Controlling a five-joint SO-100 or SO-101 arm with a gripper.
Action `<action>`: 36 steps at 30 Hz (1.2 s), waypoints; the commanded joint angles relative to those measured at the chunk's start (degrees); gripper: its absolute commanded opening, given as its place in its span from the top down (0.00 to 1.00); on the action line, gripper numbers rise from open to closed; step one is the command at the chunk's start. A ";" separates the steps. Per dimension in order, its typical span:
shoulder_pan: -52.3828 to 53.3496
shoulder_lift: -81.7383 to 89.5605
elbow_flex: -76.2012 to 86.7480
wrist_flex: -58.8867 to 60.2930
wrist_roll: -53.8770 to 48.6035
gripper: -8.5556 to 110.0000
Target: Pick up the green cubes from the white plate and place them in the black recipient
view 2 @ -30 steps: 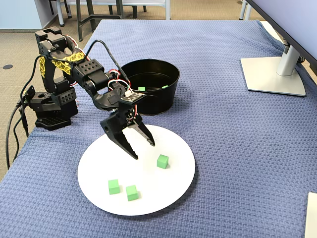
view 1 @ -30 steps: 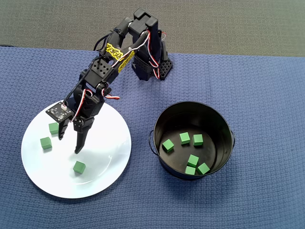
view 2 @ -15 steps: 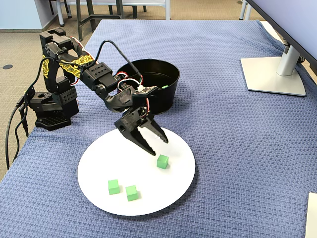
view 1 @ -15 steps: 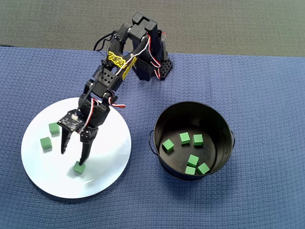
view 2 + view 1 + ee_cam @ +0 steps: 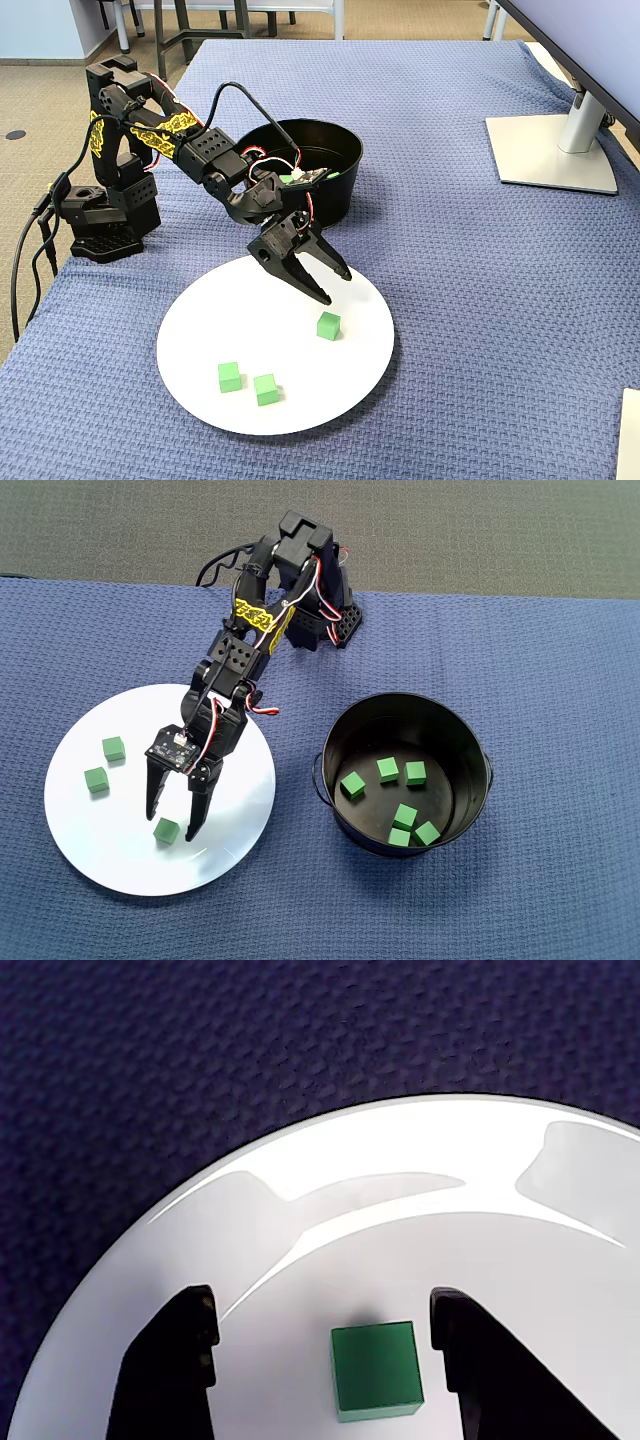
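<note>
One arm reaches fwd, gripper (image 5: 171, 827) spread wide, straddling green cube (image 5: 167, 830) w/o touching.

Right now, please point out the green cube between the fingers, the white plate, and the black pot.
green cube (image 5: 375, 1368), wrist view, top face.
white plate (image 5: 240, 790), overhead view, bare surface.
black pot (image 5: 470, 745), overhead view, rim.

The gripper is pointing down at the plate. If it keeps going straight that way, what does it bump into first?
Most likely the lone green cube: in the wrist view it sits between the open gripper fingers. The fingertips would probably reach the white plate on either side of it. Height above the plate is hard to judge.
</note>
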State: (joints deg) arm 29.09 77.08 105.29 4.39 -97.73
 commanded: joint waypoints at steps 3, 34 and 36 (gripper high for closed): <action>-0.18 -1.05 -0.79 -2.46 -0.70 0.76; 2.37 -9.14 0.79 -9.40 -3.08 0.76; 2.37 -9.58 0.70 -9.58 -3.08 0.77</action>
State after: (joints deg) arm 30.67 67.15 106.08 -3.34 -100.28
